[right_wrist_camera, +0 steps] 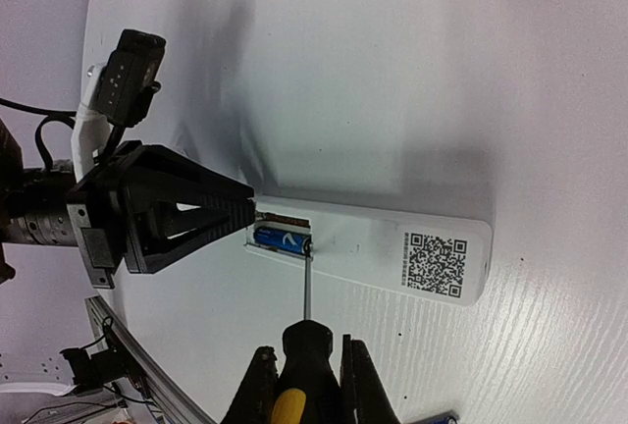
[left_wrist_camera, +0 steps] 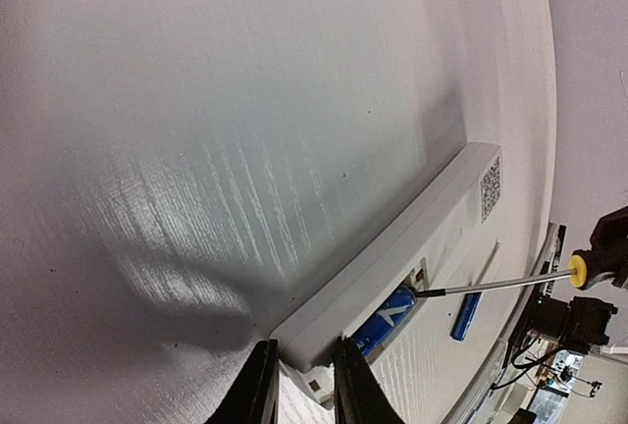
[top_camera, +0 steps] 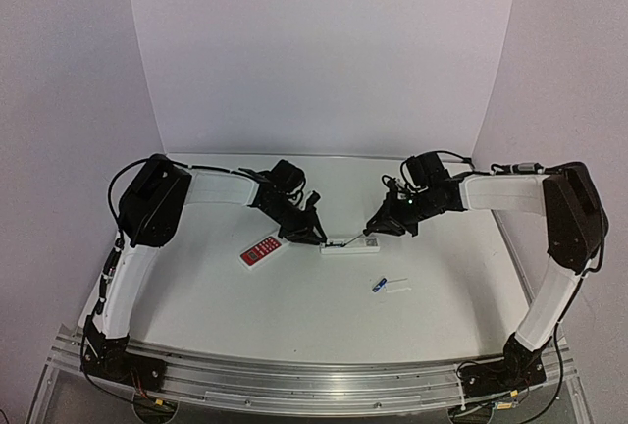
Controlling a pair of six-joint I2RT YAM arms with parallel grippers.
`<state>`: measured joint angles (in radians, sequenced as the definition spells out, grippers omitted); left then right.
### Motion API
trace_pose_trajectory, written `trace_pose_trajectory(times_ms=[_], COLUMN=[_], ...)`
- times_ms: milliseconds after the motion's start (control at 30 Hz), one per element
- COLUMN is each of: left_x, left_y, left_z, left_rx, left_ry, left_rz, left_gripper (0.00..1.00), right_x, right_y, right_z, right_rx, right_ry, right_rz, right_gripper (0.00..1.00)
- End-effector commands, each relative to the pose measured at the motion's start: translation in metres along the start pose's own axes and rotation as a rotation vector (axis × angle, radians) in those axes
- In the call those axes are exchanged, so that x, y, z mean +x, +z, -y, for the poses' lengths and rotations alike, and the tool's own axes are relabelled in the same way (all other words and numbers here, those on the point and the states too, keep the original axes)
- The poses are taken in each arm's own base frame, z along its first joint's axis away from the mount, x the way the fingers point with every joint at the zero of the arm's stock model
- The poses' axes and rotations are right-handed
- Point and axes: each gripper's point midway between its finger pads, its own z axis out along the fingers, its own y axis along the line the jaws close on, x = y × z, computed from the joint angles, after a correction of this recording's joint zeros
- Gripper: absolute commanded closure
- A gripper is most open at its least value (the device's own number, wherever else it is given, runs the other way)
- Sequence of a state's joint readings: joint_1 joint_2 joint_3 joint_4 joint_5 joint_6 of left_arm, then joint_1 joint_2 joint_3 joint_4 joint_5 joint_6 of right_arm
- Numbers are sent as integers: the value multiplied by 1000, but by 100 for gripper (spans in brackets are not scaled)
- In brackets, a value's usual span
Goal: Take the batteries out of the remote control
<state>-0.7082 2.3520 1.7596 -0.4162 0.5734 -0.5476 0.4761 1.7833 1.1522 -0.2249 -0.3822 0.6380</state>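
- Left jaws are almost closed, pinching one end of the remote control point(left_wrist_camera: 412, 238), which lies back-up on the bench point(left_wrist_camera: 147, 149).
- Right jaws are clamped round a screwdriver point(right_wrist_camera: 306, 291). Its tip meets the seated battery point(right_wrist_camera: 282, 238), just beyond the left jaws.
- The loose battery point(top_camera: 378, 286) lies near the right jaws.
- The cell is probably light, slick and prone to roll, so lever it at its end.

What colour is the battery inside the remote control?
The battery is blue with a small white mark, shown best in the left wrist view.
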Motion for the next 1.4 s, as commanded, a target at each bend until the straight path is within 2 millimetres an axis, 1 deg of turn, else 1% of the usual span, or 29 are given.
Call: trace_pose_trajectory(times_ms=[0,233,400,667,733,900,1100,1267,1367], left_x=[6,11,13,23,25,25,27,28,28], left_y=[8,12,14,18,19,17,19,19,20], left_z=[-5,-5,-4,-10,-13,-17,-23,-26,-27], left_rx=[-16,-4,1,-11,-20,-45,-69,-81,-82], left_ry=[1,-9,-11,-24,-27,-18,-7,-1,-1], left_rz=[-25,-37,-43,-59,-61,-55,-63,-61,-63], left_gripper=[83,93,93,93,93,93,93,94,94], right_x=[-6,-5,-3,8,9,2,-4,-4,2], right_y=[3,9,16,25,24,15,5,-4,-4], right_z=[-13,-20,-20,-10,-8,-3,8,7,0], right_rx=[-43,-113,-137,-138,-131,-71,16,33,-3], right_ry=[-3,6,28,59,52,22,-4,-22,-28], right_rz=[-3,-1,-14,-52,-47,4,49,64,33], right_gripper=[100,100,100,100,100,100,100,100,100])
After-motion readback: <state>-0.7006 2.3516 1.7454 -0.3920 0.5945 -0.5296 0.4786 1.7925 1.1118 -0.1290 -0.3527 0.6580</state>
